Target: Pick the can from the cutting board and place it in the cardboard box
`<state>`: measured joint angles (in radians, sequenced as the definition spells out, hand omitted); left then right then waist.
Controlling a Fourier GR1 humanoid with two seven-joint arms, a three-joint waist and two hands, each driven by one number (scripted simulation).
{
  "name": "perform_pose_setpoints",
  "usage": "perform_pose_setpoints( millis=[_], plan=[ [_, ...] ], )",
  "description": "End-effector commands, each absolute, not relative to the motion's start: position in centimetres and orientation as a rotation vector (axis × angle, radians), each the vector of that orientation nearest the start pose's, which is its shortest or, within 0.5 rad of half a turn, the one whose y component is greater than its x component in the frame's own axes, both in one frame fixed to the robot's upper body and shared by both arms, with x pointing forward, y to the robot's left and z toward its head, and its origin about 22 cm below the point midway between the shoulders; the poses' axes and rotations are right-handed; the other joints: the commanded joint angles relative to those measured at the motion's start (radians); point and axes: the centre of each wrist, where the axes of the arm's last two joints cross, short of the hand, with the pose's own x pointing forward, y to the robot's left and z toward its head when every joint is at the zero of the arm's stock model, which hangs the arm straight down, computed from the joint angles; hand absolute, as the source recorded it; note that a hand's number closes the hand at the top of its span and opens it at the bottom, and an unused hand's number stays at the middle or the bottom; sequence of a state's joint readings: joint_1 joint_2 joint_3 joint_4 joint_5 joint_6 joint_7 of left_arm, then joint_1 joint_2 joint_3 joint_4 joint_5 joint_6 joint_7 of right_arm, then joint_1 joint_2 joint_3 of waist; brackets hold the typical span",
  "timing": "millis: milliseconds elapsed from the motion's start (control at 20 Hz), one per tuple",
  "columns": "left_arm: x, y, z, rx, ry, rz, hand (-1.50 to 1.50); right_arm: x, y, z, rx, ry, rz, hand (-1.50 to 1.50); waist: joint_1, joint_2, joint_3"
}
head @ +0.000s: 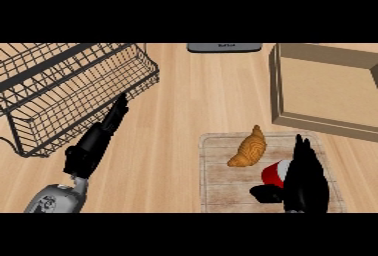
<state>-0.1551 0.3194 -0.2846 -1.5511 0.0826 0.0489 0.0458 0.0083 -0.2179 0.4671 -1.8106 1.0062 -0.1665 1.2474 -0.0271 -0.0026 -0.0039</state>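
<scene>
A red and white can (275, 173) stands on the pale wooden cutting board (218, 180) at the lower right. My right hand (304, 176) is right beside it, fingers stretched past its right side and thumb under its near side, hiding much of it. The cardboard box (325, 87) sits open at the upper right, just beyond the board. My left hand (103, 135) rests open at the left, fingers pointing up toward the basket.
A croissant (249, 147) lies on the board's far part, just left of the can. A black wire basket (70, 87) fills the upper left. A grey device (224, 47) sits at the counter's far edge.
</scene>
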Motion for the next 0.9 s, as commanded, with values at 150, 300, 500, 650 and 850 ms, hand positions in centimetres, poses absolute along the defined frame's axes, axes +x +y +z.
perform_pose_setpoints(
  millis=[150,300,500,650,850],
  plan=[
    [27.8,21.0,3.3,-0.042,-1.612,-0.436,0.00,21.0,-15.3,4.7,-1.084,-0.525,0.319,-1.50,0.016,0.004,0.002],
    [27.4,21.6,3.1,-0.030,-1.608,-0.453,0.00,20.5,-15.1,4.1,-1.082,-0.515,0.300,-1.50,0.019,0.002,0.003],
    [28.0,20.2,3.7,-0.039,-1.607,-0.429,0.00,21.3,-14.0,2.8,-1.088,-0.508,0.333,-1.50,0.026,0.004,0.004],
    [28.7,20.3,3.4,-0.061,-1.589,-0.449,0.00,21.5,-14.5,3.4,-1.101,-0.477,0.333,-1.50,0.022,0.004,0.003],
    [27.6,21.0,2.8,-0.045,-1.600,-0.458,0.00,20.6,-15.8,2.8,-1.117,-0.429,0.352,-1.50,0.023,0.002,0.003]
  ],
)
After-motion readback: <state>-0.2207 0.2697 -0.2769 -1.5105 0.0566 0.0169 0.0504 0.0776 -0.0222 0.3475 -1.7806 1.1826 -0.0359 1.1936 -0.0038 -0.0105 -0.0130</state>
